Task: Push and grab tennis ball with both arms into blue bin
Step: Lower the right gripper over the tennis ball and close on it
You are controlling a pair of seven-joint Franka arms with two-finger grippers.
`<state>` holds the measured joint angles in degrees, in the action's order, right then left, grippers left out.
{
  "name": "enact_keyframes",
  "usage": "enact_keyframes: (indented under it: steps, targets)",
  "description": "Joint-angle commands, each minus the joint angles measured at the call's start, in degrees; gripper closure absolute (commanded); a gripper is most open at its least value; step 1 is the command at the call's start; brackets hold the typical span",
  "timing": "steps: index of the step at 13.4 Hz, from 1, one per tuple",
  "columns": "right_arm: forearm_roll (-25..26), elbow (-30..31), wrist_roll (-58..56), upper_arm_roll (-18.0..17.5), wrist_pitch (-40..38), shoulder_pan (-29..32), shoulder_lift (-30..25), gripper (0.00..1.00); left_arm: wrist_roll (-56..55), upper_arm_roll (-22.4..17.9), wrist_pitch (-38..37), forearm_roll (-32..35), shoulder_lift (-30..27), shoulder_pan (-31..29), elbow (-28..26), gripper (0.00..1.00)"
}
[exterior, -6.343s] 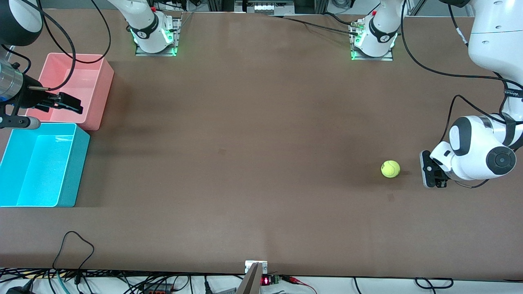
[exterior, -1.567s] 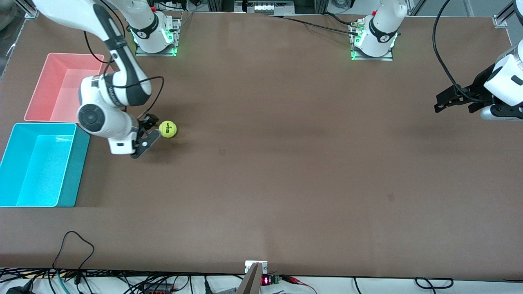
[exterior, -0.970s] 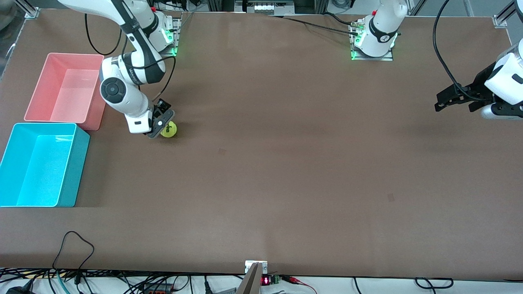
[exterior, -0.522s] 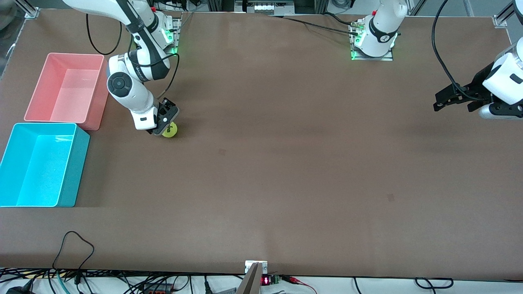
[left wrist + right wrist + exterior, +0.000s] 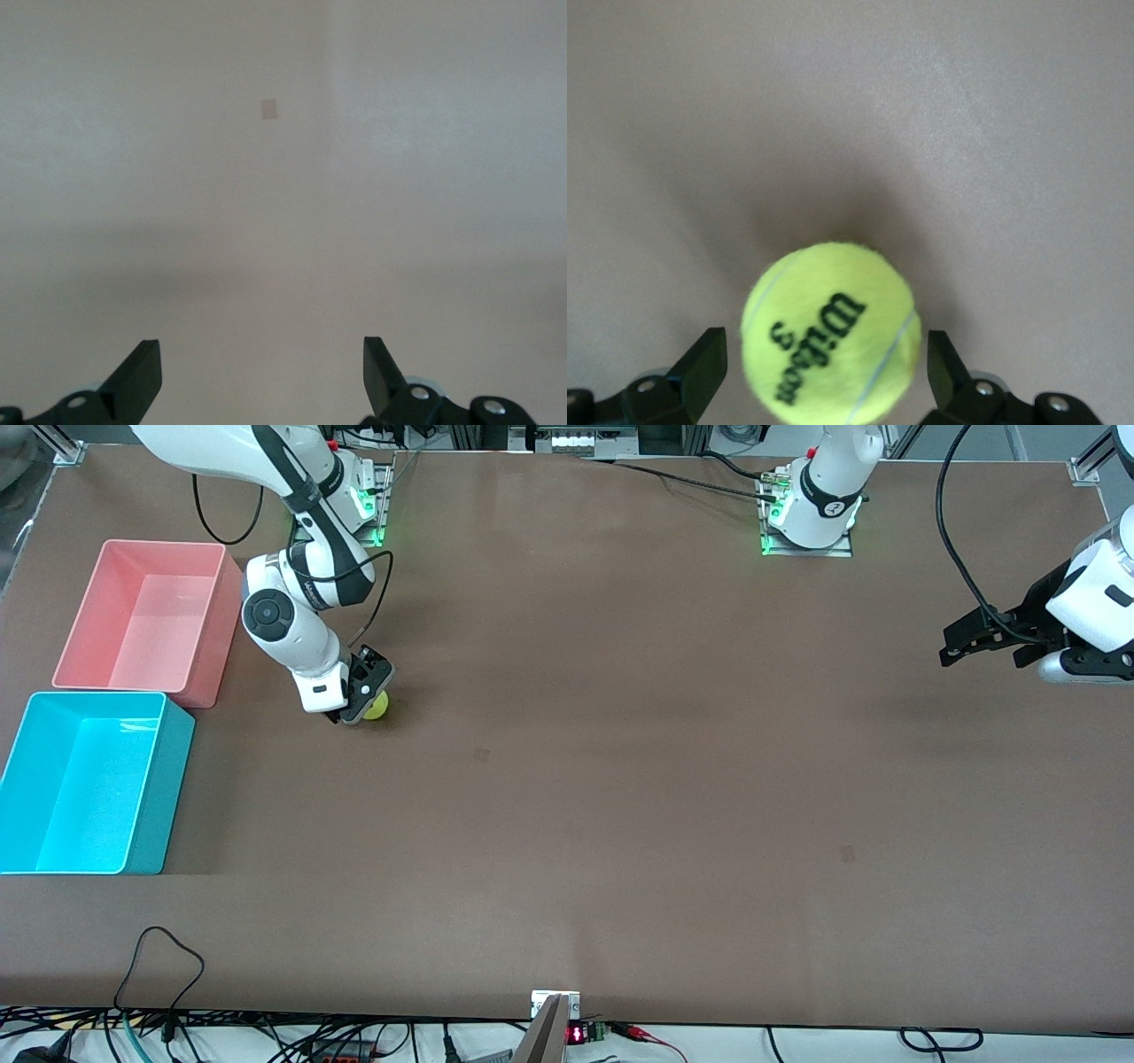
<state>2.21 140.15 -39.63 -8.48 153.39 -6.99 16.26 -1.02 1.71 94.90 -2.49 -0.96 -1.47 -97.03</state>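
Down at the right arm's end of the worktop (image 5: 620, 779), the tennis ball (image 5: 378, 707) is found resting on the bare surface, near the pink bin (image 5: 142, 615) and the blue bin (image 5: 84, 784), which sit along that end's edge. The right hand (image 5: 363, 695) is lowered over the ball, fingers (image 5: 700, 363) spread to either side of it, not closed on it. The left hand (image 5: 983, 640) is held in the air over the left arm's end of the worktop, waiting, with its fingers (image 5: 142, 372) spread and nothing between them.
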Motion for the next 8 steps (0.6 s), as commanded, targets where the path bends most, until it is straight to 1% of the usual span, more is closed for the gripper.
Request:
enact_keyframes:
  steps: [1,4,6,8]
  targets:
    - [0.3,-0.2,-0.9,-0.3,1.7,0.1,0.7,0.0,-0.7,0.3,-0.3,1.2,-0.1,-0.2,0.2,0.0]
    - [0.1,-0.8,-0.1,-0.3,1.6,0.0,0.7,0.0,-0.7,0.5,-0.2,1.2,-0.2,0.2,0.4,0.0]
    - [-0.6,-0.9,0.2,-0.3,1.6,-1.2,0.7,0.0,-0.7,0.6,-0.2,1.2,-0.1,0.3,0.9,0.0]
    - [-0.5,-1.0,2.8,-0.3,1.6,-2.9,0.7,0.0,-0.6,0.6,-0.2,1.2,0.0,0.3,0.9,0.0]
